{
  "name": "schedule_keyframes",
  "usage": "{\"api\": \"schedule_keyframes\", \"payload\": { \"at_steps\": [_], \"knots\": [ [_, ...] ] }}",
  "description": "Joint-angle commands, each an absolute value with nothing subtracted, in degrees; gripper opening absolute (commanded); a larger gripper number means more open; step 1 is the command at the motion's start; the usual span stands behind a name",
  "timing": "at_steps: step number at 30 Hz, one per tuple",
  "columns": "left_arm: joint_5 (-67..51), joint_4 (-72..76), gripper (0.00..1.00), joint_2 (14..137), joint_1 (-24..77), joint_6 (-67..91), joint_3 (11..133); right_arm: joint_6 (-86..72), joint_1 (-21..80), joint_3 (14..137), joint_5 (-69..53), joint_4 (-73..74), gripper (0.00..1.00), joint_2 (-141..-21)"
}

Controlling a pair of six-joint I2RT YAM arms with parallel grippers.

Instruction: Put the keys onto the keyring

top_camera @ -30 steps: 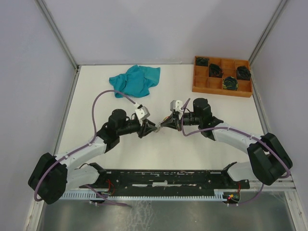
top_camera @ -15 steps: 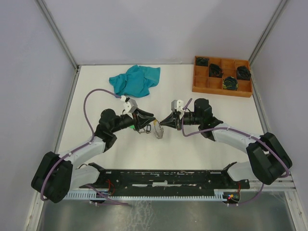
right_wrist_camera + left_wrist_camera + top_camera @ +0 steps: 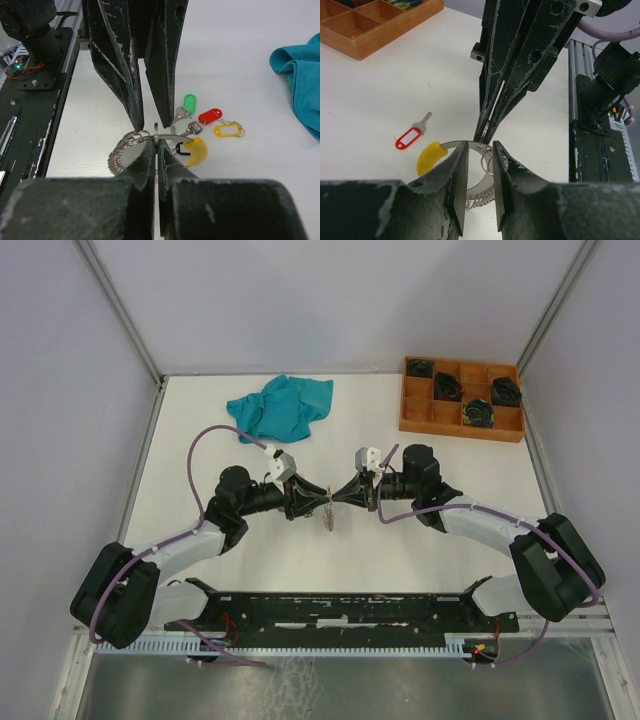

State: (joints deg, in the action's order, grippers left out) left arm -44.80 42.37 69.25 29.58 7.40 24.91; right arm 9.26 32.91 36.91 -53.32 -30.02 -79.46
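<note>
My right gripper (image 3: pixel 340 497) (image 3: pixel 156 145) is shut on the keyring (image 3: pixel 172 137), pinching a small upright split ring on its silvery band. The ring hangs well above the table (image 3: pixel 328 514), yellow sleeve (image 3: pixel 195 151) to one side and a stack of small split rings (image 3: pixel 122 150) to the other. My left gripper (image 3: pixel 318 503) (image 3: pixel 480 150) is open, its jaws either side of the band, tip to tip with the right fingers (image 3: pixel 495 100). Keys with green (image 3: pixel 189 104), red (image 3: pixel 210 116), yellow (image 3: pixel 227 130) and black (image 3: pixel 179 148) tags lie below. A red-tagged key (image 3: pixel 411 136) shows in the left wrist view.
A wooden compartment tray (image 3: pixel 462 400) with dark coiled bundles stands at the back right. A teal cloth (image 3: pixel 282 406) lies at the back left. The black base rail (image 3: pixel 340 610) runs along the near edge.
My left gripper pulled back and up to the left half a second ago, then came back to the keyring. The right gripper has held the ring almost still.
</note>
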Motion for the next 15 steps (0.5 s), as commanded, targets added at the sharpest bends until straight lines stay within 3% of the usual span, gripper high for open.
{"api": "schedule_keyframes", "payload": {
  "at_steps": [1,15],
  "knots": [
    [-46.03,43.55,0.33,69.52,30.08,2.94,26.48,8.71,32.79,37.36,-56.15,-34.33,0.01,-79.37],
    [-48.18,40.97,0.23,69.76,30.16,1.35,28.35,8.79,32.79,37.72,-58.24,-33.88,0.01,-79.59]
  ]
}}
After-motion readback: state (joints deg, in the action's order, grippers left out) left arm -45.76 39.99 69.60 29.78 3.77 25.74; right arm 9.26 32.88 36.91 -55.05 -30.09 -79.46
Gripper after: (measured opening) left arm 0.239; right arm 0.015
